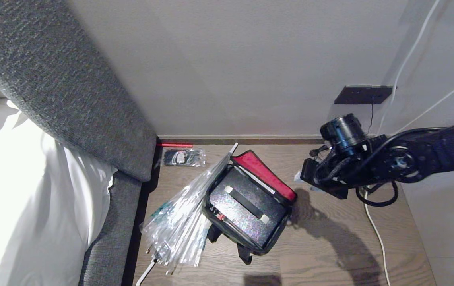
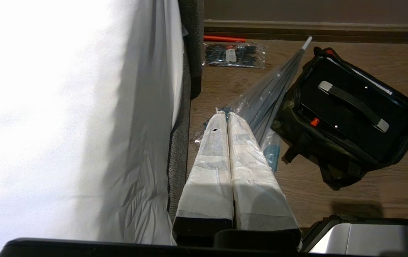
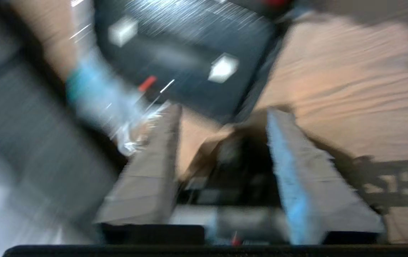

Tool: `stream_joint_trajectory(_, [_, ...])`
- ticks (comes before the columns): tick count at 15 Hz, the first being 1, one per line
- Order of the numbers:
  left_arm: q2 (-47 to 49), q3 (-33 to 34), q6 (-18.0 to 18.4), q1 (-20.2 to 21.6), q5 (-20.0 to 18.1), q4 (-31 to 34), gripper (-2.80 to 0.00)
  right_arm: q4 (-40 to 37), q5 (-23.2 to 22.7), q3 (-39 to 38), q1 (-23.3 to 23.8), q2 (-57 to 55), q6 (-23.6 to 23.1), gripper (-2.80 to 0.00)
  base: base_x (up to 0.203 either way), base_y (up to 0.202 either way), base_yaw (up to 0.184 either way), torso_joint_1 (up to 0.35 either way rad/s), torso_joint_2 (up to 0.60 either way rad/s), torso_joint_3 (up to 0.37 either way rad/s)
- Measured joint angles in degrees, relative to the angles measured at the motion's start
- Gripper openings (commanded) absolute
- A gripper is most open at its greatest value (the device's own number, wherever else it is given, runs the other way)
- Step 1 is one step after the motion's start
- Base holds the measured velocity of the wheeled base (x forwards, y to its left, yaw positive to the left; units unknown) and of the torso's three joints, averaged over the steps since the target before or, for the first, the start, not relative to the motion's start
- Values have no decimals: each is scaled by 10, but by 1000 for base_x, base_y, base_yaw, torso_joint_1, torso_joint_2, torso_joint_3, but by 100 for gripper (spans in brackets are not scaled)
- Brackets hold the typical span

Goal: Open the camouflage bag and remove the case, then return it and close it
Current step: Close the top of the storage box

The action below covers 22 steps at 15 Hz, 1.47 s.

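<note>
The camouflage bag (image 1: 275, 233) lies on the wooden floor with its red-lined lid (image 1: 264, 171) flipped up at the far side. Inside it sits the case (image 1: 247, 204), black and glittery, with a black handle across its top. My right gripper (image 1: 304, 176) hangs just right of the bag, apart from it. In the right wrist view it (image 3: 225, 110) is open with nothing between its fingers, and the case (image 3: 189, 60) lies beyond them. My left gripper (image 2: 226, 115) is shut and empty, parked by the bed. From there the bag (image 2: 332, 171) and case (image 2: 350, 107) lie off to one side.
A clear plastic-wrapped umbrella (image 1: 187, 214) leans against the bag's left side. A packet of black parts (image 1: 183, 157) and a red stick (image 1: 173, 145) lie by the skirting. The bed (image 1: 20, 178) and grey headboard (image 1: 72, 87) stand on the left. A white cable (image 1: 376, 230) runs along the floor on the right.
</note>
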<state>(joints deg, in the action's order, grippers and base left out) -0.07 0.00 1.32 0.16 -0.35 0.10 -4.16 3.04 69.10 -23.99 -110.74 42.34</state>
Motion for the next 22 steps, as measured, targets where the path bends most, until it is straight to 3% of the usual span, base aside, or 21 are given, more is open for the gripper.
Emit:
stream_joint_trajectory(5, [0,0,0,0,0,0,-280,-10,90,110,25,-161,40,0,0,0,0,0,0,0])
stream_joint_trajectory(6, [0,0,0,0,0,0,-280,-13,114,135,27,-191,63,-214,0,0,0,0,0,0])
stream_joint_trajectory(7, [0,0,0,-1,0,0,-280,-18,145,157,29,-218,86,-280,0,0,0,0,0,0])
stream_joint_trajectory(9, [0,0,0,0,0,0,-280,-56,201,205,32,-269,111,-280,0,0,0,0,0,0])
stream_joint_trajectory(12, [0,0,0,-1,0,0,-280,-170,178,258,37,-312,108,-280,0,0,0,0,0,0])
stream_joint_trajectory(14, [0,0,0,-1,0,0,-280,-204,169,295,37,-330,105,-280,0,0,0,0,0,0])
stream_joint_trajectory(15, [0,0,0,-1,0,0,-280,-204,168,313,37,-338,99,-7,0,0,0,0,0,0])
stream_joint_trajectory(22, [0,0,0,-1,0,0,-280,-190,194,340,36,-367,105,0,0,0,0,0,0,0])
